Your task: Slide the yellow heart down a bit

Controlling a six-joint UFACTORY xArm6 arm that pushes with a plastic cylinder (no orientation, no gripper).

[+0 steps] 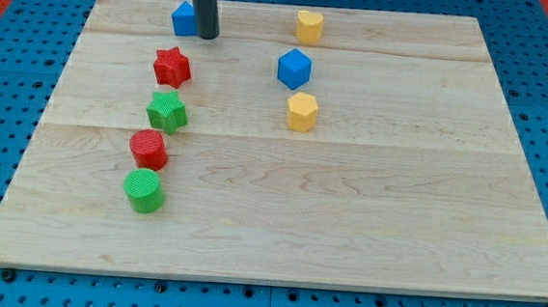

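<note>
The yellow heart [309, 25] sits near the view's top edge of the wooden board [347, 217], right of centre. My tip [208, 36] rests on the board well to the heart's left, about a hundred pixels away. It touches or nearly touches the right side of a blue block [183, 17], whose shape the rod partly hides. A blue cube [294, 69] lies just below the heart, and a yellow pentagon-like block [301, 111] lies below the cube.
A column of blocks runs down the view's left: a red star [172, 66], a green star [167, 112], a red cylinder [148, 150] and a green cylinder [143, 190]. Blue pegboard surrounds the board.
</note>
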